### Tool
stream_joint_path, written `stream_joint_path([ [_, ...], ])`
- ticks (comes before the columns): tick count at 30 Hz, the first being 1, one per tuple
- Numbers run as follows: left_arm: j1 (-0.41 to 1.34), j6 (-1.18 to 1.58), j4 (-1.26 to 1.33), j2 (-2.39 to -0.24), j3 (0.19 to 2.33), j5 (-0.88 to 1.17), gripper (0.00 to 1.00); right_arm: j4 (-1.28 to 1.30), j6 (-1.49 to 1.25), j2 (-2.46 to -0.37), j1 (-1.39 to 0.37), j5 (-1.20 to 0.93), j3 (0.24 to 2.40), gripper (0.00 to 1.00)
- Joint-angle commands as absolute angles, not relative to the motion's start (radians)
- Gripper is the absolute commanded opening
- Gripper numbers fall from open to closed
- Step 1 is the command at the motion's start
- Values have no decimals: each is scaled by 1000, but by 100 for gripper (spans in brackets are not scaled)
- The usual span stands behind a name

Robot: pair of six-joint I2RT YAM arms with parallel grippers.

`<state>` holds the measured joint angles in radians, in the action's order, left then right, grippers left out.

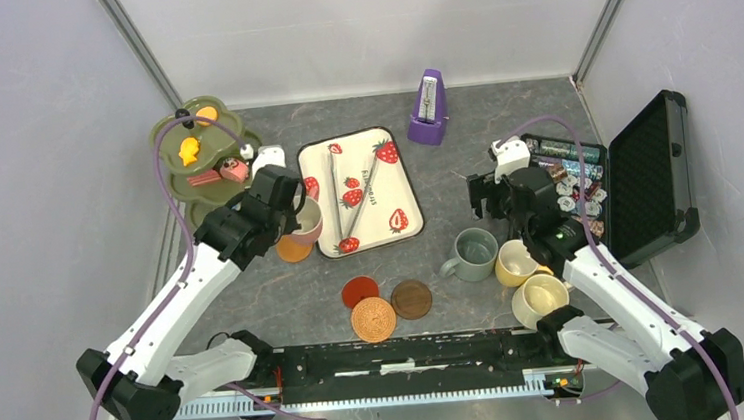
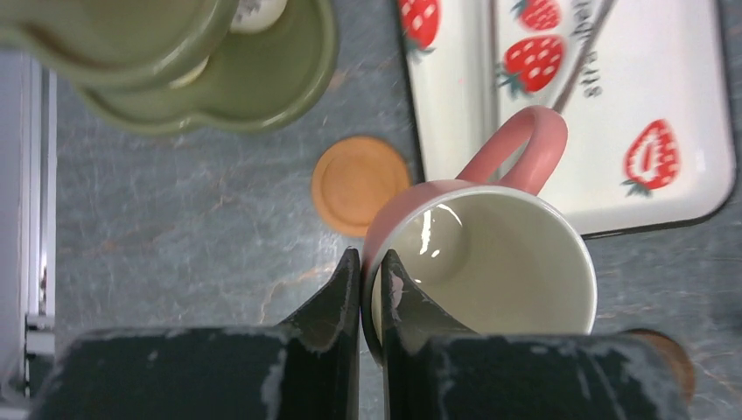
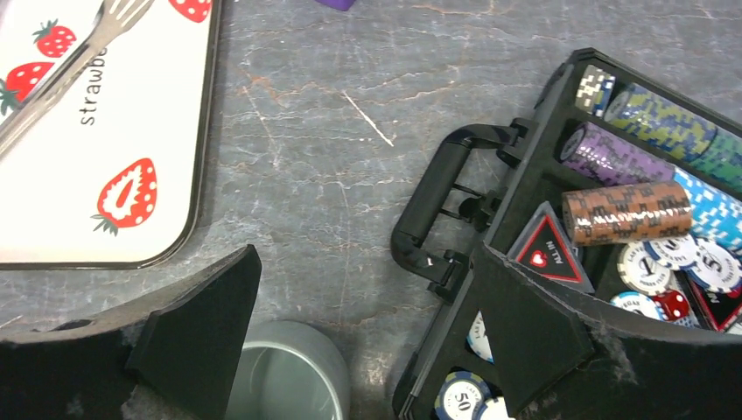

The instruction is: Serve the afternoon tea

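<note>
The left gripper is closed on the rim of the pink mug, one finger inside the cup and one outside against the wall. Pinching the lip that way keeps the mug upright and leaves the handle free, pointing to 12 o'clock over the edge of the strawberry tray. An orange coaster lies bare on the table just beside the mug, at about 10 o'clock in the wrist view. That looks like the spot the mug is meant for. The mug's base is clear of the table.

Further out at 11 o'clock stands the olive-green tiered stand, toy pastries already on its tiers.

The right gripper hangs with its jaws spread wide and holds nothing. The grey-green mug sits right below the gap — probably the next cup to take. The yellow mug and cream mug crowd it at 4 to 5 o'clock, touching or nearly so, so a rim pinch suits better than a side grasp. Three more coasters wait clustered near the arm bases, at 8 o'clock from these mugs. The open black case lies close at 3 o'clock — a collision risk.
</note>
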<state>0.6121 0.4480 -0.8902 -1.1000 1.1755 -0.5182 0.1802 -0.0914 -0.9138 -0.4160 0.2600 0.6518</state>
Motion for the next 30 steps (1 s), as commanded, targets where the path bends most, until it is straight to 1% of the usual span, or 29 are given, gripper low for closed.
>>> stream_joint_path([
  [1,549,561,-740,-1025,1081,-519,2,158,-84,-918,-414,162,657,98],
  [7,466,689,-640,-1021,919,-521,2,191,-83,-936,-414,155,709,98],
  [11,422,726,-545,-997,857,-523,2,188,-56,-938,-414,165,722,98],
  [14,403,732,-504,-1016,843,-543,2,183,-33,-957,-414,157,728,98],
  [19,372,749,-516,-1080,856,-525,2,189,-22,-988,-414,164,735,98],
  [27,365,768,-529,-1092,835,-555,2,163,-20,-984,-414,154,715,98],
  [30,361,781,-516,-1101,815,-537,2,167,-19,-982,-414,153,719,98],
])
